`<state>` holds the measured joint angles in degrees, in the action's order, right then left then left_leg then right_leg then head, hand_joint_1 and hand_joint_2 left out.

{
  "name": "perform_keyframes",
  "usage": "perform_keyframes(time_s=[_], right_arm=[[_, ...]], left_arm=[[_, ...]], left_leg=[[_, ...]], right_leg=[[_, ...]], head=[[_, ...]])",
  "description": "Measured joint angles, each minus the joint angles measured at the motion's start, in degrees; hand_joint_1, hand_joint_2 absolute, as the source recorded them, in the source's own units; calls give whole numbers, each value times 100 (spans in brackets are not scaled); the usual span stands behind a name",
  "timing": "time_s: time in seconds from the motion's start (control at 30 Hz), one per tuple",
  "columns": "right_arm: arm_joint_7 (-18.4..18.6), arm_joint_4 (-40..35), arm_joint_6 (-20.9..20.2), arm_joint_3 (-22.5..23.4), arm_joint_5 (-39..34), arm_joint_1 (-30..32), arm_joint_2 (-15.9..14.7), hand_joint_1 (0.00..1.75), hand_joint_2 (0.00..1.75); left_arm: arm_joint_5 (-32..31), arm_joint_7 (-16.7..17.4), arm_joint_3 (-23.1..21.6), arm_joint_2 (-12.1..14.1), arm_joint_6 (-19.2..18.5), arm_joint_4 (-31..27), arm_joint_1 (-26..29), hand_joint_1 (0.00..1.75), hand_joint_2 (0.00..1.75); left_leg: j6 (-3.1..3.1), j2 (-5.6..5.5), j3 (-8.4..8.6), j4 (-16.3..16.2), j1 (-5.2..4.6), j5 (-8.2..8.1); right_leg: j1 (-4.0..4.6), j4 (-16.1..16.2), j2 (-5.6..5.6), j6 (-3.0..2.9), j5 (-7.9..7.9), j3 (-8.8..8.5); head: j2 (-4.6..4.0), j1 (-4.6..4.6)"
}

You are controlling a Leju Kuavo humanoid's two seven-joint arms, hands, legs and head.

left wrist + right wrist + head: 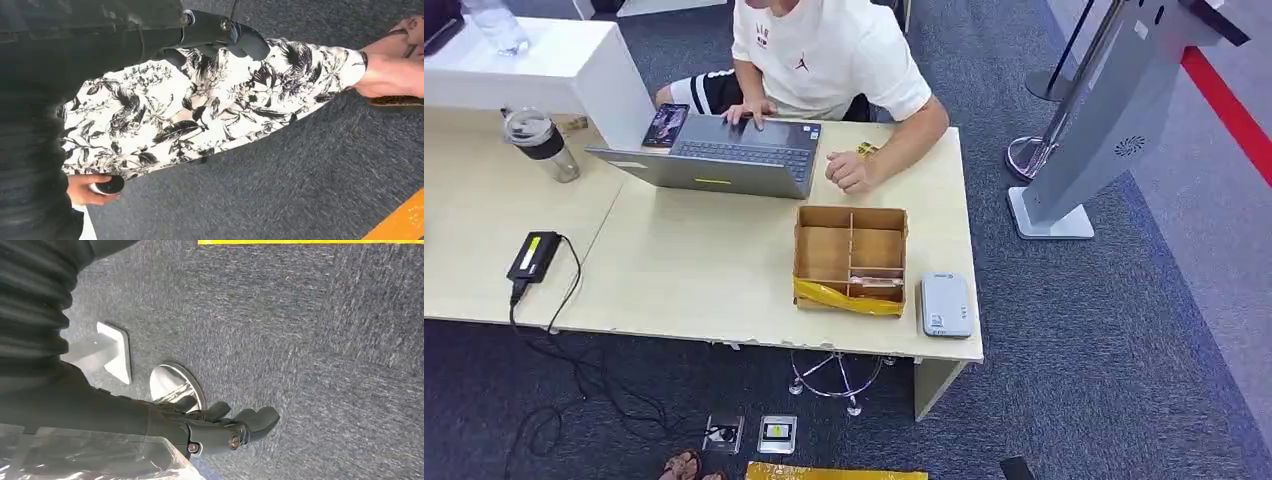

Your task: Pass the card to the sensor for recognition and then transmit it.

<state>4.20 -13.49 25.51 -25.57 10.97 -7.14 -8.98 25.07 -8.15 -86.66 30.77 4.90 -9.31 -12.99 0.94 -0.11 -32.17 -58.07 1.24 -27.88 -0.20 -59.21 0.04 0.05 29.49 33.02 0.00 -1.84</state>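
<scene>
- Blue-grey carpet (1124, 330), short-piled and flecked, running under a pale laminate desk (704, 280) with squared edges.
- Far left on the desk: clear ribbed tumbler (542, 143) with a dark band, upright; nearer the front edge, flat black power brick (534, 254), its cable trailing off the edge to the floor.
- Mid-desk: slim grey laptop (724, 160) open toward a seated person (824, 55) in a white T-shirt, one of whose hands rests on the keyboard; dark glossy phone (666, 125) lying just beside the laptop.
- Right of centre: shallow brown cardboard box (850, 258), split by dividers into compartments, crinkled yellow tape along its near wall.
- Card (876, 284): small pale flat piece lying in the box's near right compartment, too small to read.
- Just beside the box, close to the desk's right corner: sensor (946, 305), a rounded white-grey plastic slab lying flat.
- Off the desk to the right: slanted grey metal kiosk (1114, 110) on a flat white base.
- Left hand (220, 32): dark, smooth fingers stretched out and holding nothing, seen against a person's black-and-white leaf-print trousers (200, 115).
- Right hand (235, 427): dark rounded fingers loosely apart, nothing in them, hanging above the carpet near a round, shiny metal base (172, 382).
</scene>
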Motion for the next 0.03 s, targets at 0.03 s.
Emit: perform_keyframes(time_s=[0.03], right_arm=[[15,2,-24,-7,13,0,0,0,175]], left_arm=[[4,0,-2,0,-2,0,0,0,175]], left_leg=[[0,0,0,0,0,0]], right_leg=[[0,0,0,0,0,0]], head=[[0,4]])
